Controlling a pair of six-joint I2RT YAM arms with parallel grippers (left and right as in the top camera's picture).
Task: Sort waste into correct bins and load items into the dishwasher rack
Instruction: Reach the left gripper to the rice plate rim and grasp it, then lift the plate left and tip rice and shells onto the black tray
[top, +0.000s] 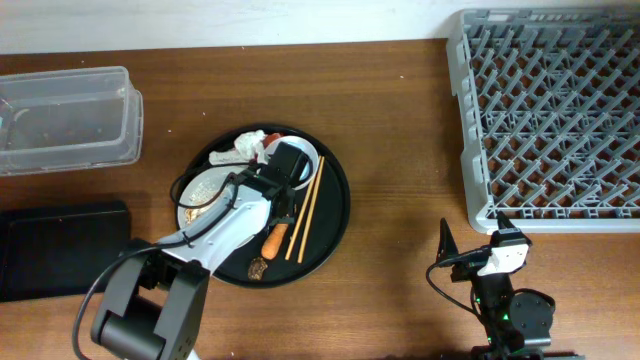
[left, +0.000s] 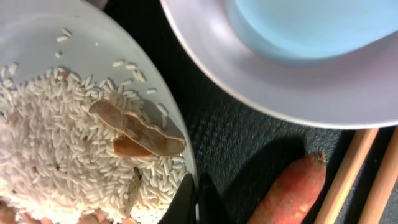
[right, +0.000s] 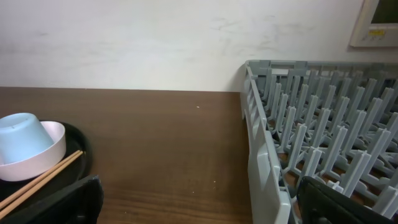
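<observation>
Overhead: rack (top: 545, 110) at the far right is unloaded. Clear tub (top: 65, 120) and black bin (top: 60, 250) on the left look unfilled, so I judge all the sorting is still to do. Left tool (top: 285, 170) is over the round tray (top: 335, 215), where the tissue (top: 245, 148), carrot (top: 275, 240) and chopsticks (top: 305, 210) lie.

Left wrist: jaws nearly together at the rim of the plate (left: 37, 37), which carries rice (left: 62, 143). They grip it.

Right wrist: right tool (right: 199, 202) is spread wide, holding nothing, beside the rack. Cup (right: 22, 137) sits in the bowl (right: 53, 149).

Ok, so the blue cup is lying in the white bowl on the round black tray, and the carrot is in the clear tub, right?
Not quite. The overhead view shows the carrot on the round black tray beside the chopsticks, not in the clear tub. The blue cup does lie in the white bowl on that tray.
</observation>
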